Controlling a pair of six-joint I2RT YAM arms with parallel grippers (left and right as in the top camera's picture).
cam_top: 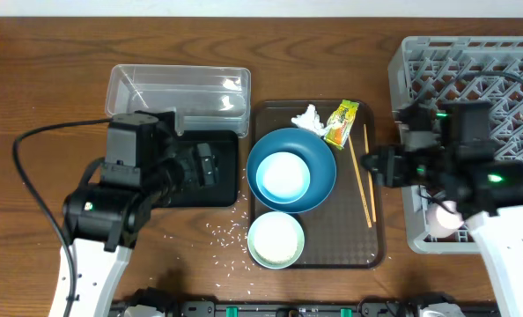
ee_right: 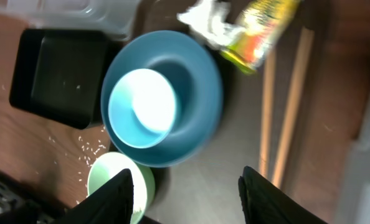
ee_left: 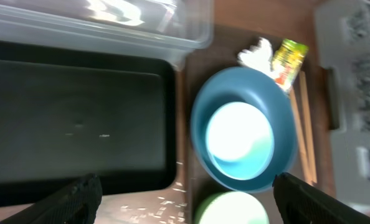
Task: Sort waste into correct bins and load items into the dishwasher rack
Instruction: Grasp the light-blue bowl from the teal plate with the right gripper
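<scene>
Both pairs of fingers sit at the bottom of the wrist views: left gripper is spread wide w/ nothing in it, hanging over the shallow glossy black tray. The right gripper is only about half open & empty, over the right side of the brown textured serving tray, near the thin wooden chopsticks. Outward from there, the job looks barely begun to me. Large blue bowl is on the serving tray w/ the small white-and-light-blue bowl nested inside, and the pale green bowl is just beside it on the near side. Crumpled white tissue & green-and-yellow printed snack wrapper lie at the tray's far end, not binned. Loose white rice grains are scattered on the wooden table beside the black tray. Clear plastic deep tub looks empty; black tray too, bar a speck or two I can't ID. Large light-grey plastic dishwasher rack holds what I take for the small pink cup, a pale pinkish round thing, partly hidden. Left to do, by my read: three bowls & chopsticks into the rack, all waste into bins.
</scene>
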